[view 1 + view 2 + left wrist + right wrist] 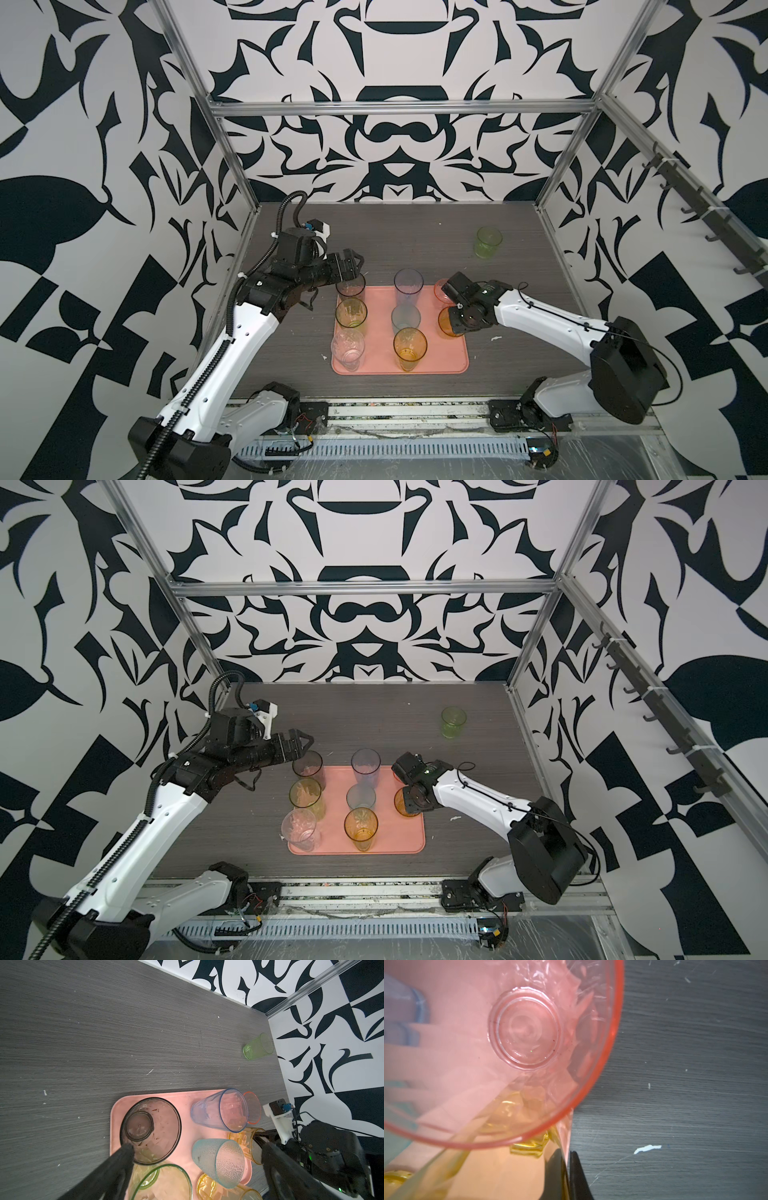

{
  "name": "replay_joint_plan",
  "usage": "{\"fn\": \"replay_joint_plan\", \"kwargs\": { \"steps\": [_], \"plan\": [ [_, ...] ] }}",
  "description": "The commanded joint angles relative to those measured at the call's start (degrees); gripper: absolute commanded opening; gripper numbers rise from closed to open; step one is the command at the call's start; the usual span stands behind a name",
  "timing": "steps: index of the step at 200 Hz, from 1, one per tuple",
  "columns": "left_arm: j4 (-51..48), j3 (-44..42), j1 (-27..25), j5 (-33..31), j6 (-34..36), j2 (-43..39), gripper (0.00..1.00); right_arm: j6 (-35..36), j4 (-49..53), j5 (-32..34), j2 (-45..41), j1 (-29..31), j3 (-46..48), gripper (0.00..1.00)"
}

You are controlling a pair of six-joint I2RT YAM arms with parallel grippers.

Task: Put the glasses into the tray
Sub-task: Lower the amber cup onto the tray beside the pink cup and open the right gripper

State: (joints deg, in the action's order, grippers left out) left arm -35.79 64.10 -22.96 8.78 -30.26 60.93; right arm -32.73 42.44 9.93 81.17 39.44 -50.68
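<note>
Glasses [410,347]: nine | tray [451,358]: eight standing on it: two amber, one each smoky, yellow-green, clear, blue, teal, pink | green glass [488,242]: one, alone on table [415,232], far right, well apart | left gripper [195,1149]: fingers wide, empty, by smoky glass [350,286] | right gripper [568,1159]: fingers pinched on right-edge amber glass [444,328] rim

Soft, even light, faint shadows; top views bow at edges; the pink glass [525,1030] looms blurred.
</note>
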Motion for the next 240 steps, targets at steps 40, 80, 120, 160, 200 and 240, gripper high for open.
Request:
{"fn": "replay_joint_plan", "kwargs": {
  "steps": [40,80,120,160,200,240],
  "plan": [
    [-1.27,-0.64,-0.23,-0.76,-0.29,-0.74,1.00,0.54,0.18,-1.85,1.89,-0.24,-2.67,0.01],
    [-1.67,-0.80,-0.23,-1.11,-0.32,-1.26,0.99,0.56,0.53,-1.94,2.07,-0.36,-3.15,0.12],
    [-1.54,-0.88,-0.24,-1.03,-0.67,-1.35,0.99,0.56,1.07,-2.64,2.04,-0.33,-4.08,0.16],
    [-1.54,-0.97,-0.18,-0.98,-0.59,-1.71,0.99,0.56,2.88,-1.46,1.74,-0.34,-5.03,0.24],
    [-1.35,-1.34,-0.22,-0.95,-0.59,-1.85,0.99,0.56,4.40,-0.25,1.07,-0.33,-6.09,0.30],
    [-1.41,-1.51,-0.16,-1.37,-0.41,-2.36,1.00,1.42,6.80,3.66,-0.30,-0.37,-8.73,0.30]
  ]
}}
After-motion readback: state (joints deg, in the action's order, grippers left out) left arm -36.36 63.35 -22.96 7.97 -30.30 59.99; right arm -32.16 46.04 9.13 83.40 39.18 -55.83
